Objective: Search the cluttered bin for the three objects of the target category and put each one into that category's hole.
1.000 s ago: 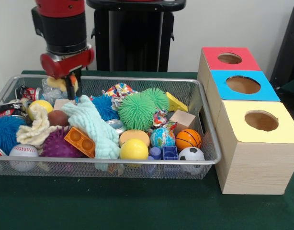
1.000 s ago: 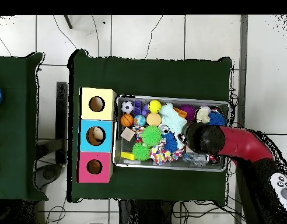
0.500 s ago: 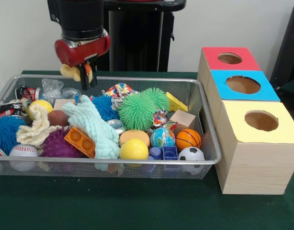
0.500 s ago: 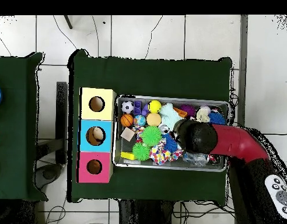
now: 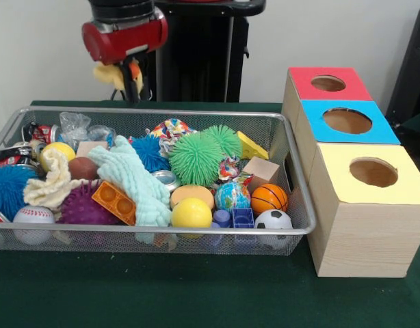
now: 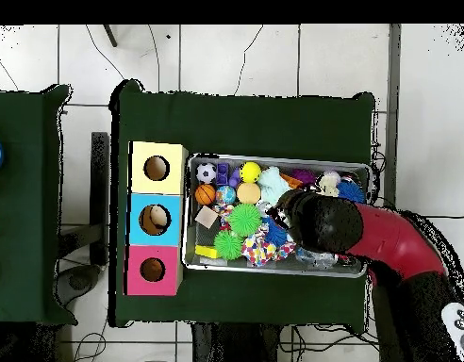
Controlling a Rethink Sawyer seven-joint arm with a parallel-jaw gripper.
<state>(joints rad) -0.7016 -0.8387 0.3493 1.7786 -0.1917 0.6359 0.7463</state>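
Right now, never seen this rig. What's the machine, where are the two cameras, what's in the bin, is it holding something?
It is a single red and black robot arm with a gripper. One camera faces it across the table; the other looks straight down. A wire-mesh bin holds a jumble of toys: balls, spiky green balls, an orange block, cloths. Beside it stand three boxes with round holes: red, blue, yellow. The gripper is shut on a pale yellow object, lifted above the bin.
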